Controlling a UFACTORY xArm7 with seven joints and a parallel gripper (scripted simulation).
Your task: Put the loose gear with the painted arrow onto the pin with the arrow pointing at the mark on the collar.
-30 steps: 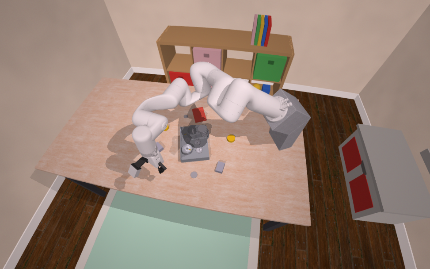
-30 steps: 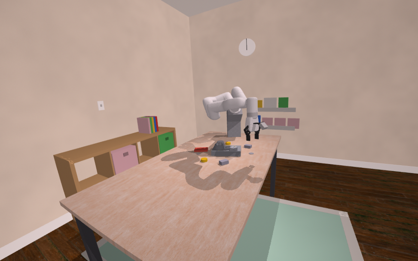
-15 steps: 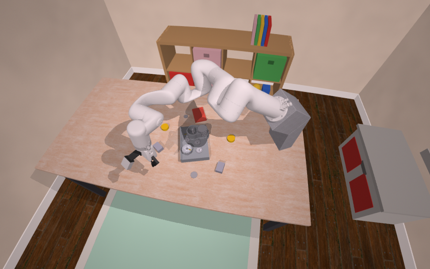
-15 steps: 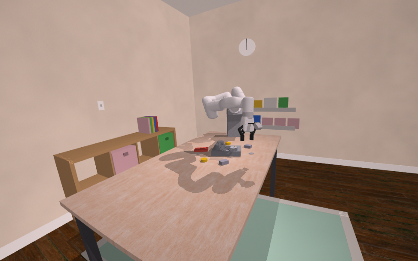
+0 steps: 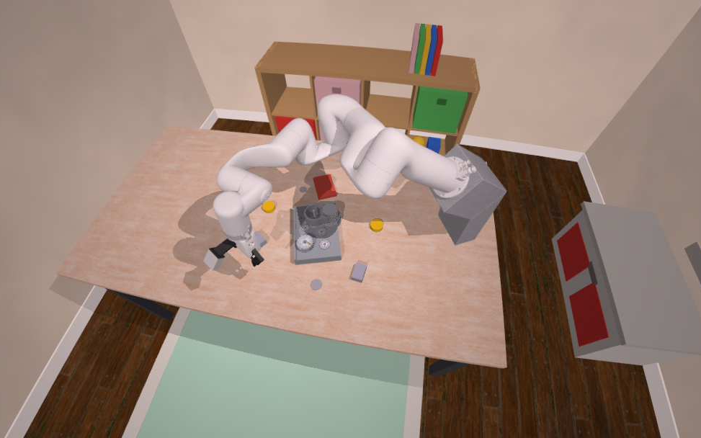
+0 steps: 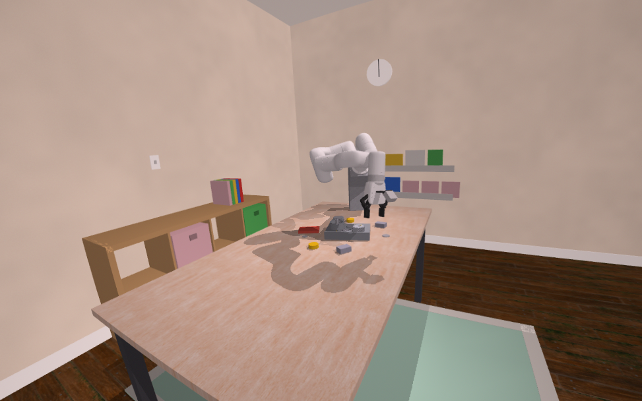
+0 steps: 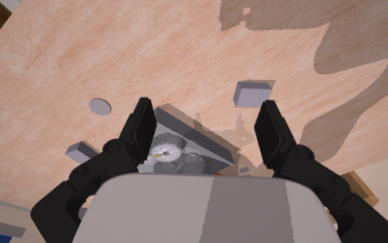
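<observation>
A pale toothed gear (image 5: 304,242) with a yellow arrow lies flat on the grey timing case (image 5: 334,251), mid-frame.

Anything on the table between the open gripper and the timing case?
Yes: top view shows a small grey-blue block between the gripper and the timing case.

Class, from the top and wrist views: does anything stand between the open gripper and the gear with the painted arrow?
A small grey-blue block on the table does. The open gripper hangs beside the timing case, and the arrow gear lies on the case by the side nearest the gripper.
</observation>
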